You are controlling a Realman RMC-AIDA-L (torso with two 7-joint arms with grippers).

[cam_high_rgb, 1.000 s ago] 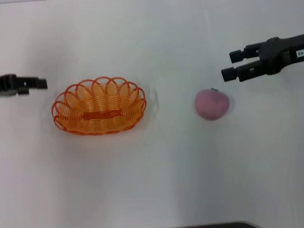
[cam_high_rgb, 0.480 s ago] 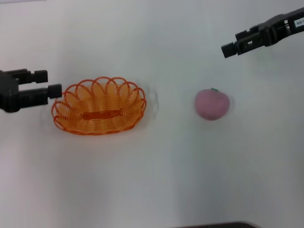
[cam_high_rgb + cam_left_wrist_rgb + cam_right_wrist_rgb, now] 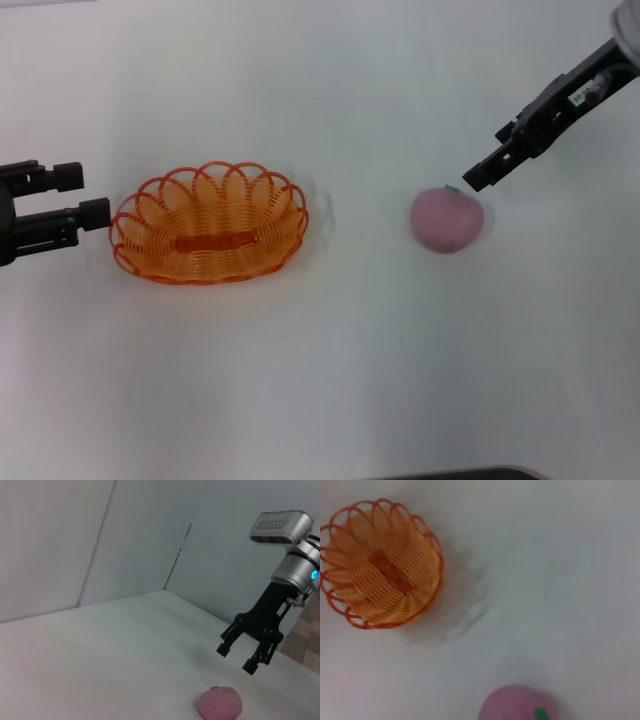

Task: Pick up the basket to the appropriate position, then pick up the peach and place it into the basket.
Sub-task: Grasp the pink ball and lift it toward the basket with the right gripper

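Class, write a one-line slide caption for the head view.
Open left gripper beside basket; right gripper above peach.

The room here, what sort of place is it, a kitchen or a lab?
Probably a lab or test bench, not a kitchen: a plain white table with bare grey walls behind, holding only an orange basket and a peach, with two black robot grippers nearby.

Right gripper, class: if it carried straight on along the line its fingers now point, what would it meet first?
Most likely the peach. The right gripper is open, angled down toward the peach's stem side, still above it in the left wrist view. Depth is uncertain; it could graze past onto the table.
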